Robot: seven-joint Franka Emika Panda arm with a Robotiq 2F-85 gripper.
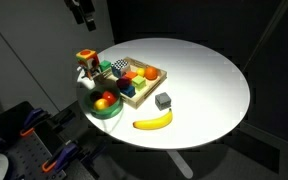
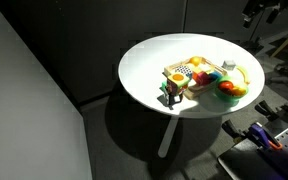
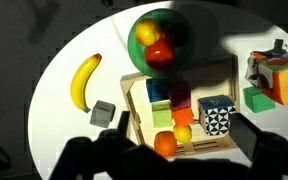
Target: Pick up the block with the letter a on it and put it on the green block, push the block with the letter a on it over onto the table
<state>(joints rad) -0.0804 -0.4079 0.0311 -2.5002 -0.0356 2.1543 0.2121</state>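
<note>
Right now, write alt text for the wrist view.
A shallow wooden tray of coloured blocks sits mid-frame on a round white table, a green bowl of fruit above it, a yellow banana and gray cube at left.

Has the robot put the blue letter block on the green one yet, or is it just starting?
Just starting. Nothing looks done: the blue block lies in the wooden tray, and the green block has nothing on top. In hand: nothing; the gripper hangs open above the table. Left: grab, stack, push off.
</note>
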